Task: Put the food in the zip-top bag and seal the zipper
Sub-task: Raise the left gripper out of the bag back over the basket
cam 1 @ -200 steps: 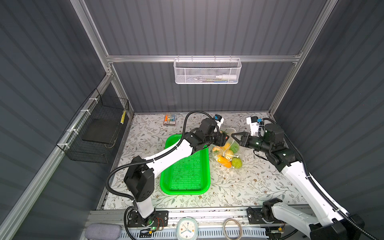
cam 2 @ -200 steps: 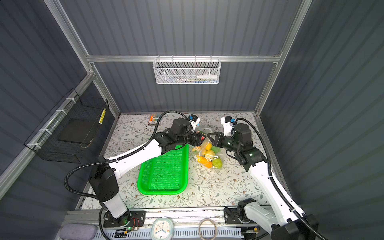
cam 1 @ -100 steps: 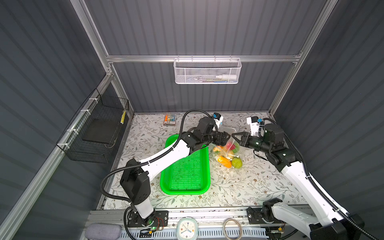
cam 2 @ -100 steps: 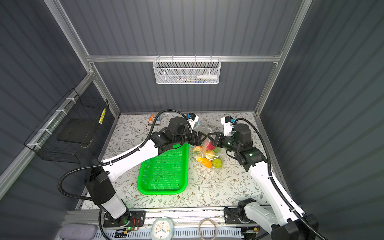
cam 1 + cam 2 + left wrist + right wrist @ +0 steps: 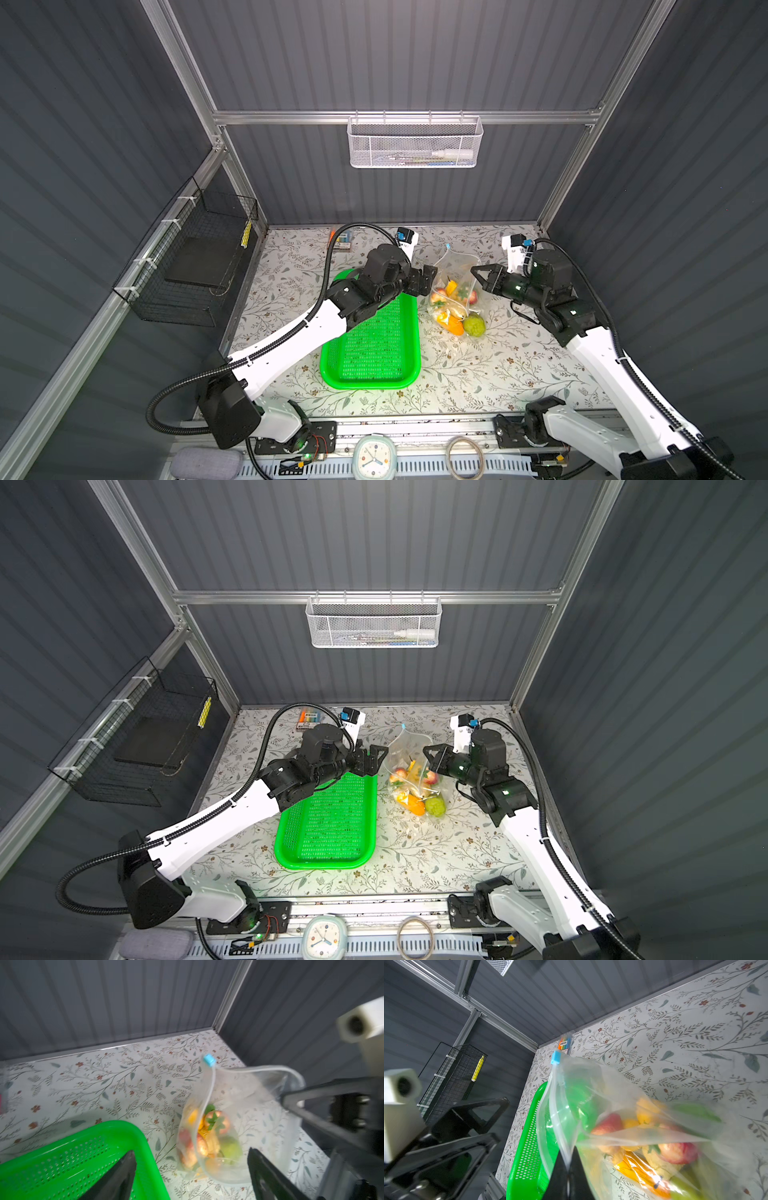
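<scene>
The zip-top bag (image 5: 457,266) (image 5: 409,746) stands on the floral table right of the green tray, with its mouth open. The food (image 5: 451,299) (image 5: 415,787) lies inside it: red, yellow, orange and green pieces (image 5: 209,1134) (image 5: 652,1147). The zipper (image 5: 210,1088) runs along the mouth, and its light-blue slider (image 5: 448,246) (image 5: 209,1060) (image 5: 556,1056) is at the far end. My right gripper (image 5: 476,272) (image 5: 428,752) (image 5: 568,1160) is shut on the bag's mouth edge and holds it up. My left gripper (image 5: 429,279) (image 5: 374,759) (image 5: 191,1159) is open just left of the bag, holding nothing.
The green perforated tray (image 5: 370,345) (image 5: 328,825) lies under my left arm. A box of markers (image 5: 343,241) sits at the back left of the table. A white mesh basket (image 5: 414,143) hangs on the back wall, a black wire basket (image 5: 203,257) on the left wall.
My left gripper has opened wider and drawn back a little from the bag's mouth toward the tray. My right gripper keeps its hold on the bag's edge.
</scene>
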